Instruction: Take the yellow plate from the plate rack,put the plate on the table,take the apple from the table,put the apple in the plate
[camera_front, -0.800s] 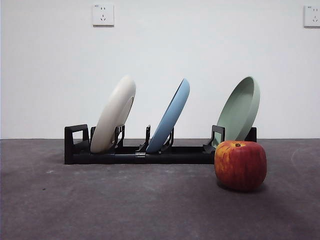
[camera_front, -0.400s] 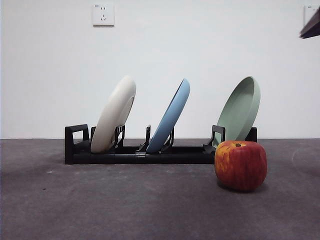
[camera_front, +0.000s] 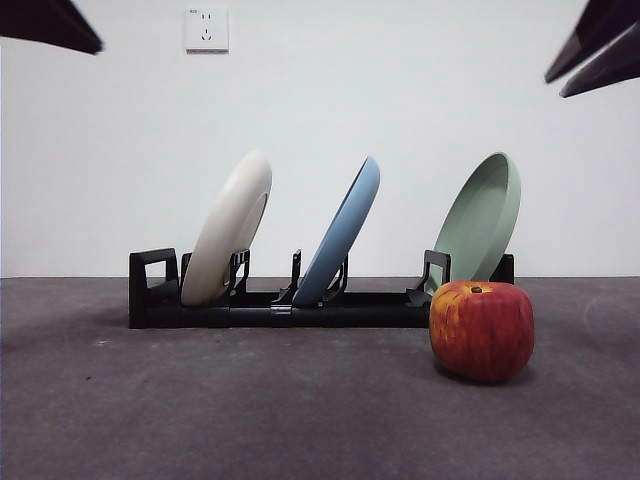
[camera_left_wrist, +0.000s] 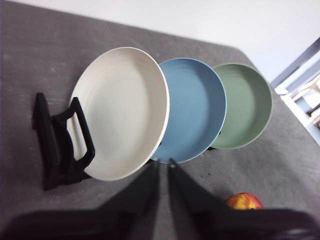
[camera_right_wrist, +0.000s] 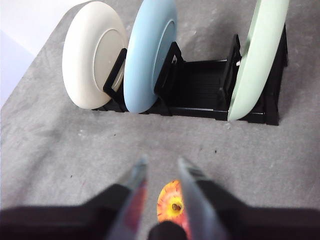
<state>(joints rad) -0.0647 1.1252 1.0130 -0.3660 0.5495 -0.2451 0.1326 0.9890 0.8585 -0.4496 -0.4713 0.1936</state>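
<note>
The yellow plate (camera_front: 228, 235), cream and matte, stands tilted in the left slot of the black plate rack (camera_front: 300, 312). It also shows in the left wrist view (camera_left_wrist: 122, 110) and the right wrist view (camera_right_wrist: 90, 60). The apple (camera_front: 481, 330) sits on the table (camera_front: 250, 410) in front of the rack's right end. My left gripper (camera_left_wrist: 163, 162) hangs high above the table in front of the cream plate, its jaws nearly together and empty. My right gripper (camera_right_wrist: 161, 161) hangs above the apple (camera_right_wrist: 171, 205), its jaws a little apart and empty.
A blue plate (camera_front: 342, 235) stands in the middle slot and a pale green plate (camera_front: 482, 220) in the right slot. Dark arm tips show at the top left (camera_front: 50, 25) and top right (camera_front: 595, 45) corners. A white wall stands behind the table.
A dark arm tip has come into the top left corner. The one at the top right has grown larger. The plates, rack and apple have not moved.
</note>
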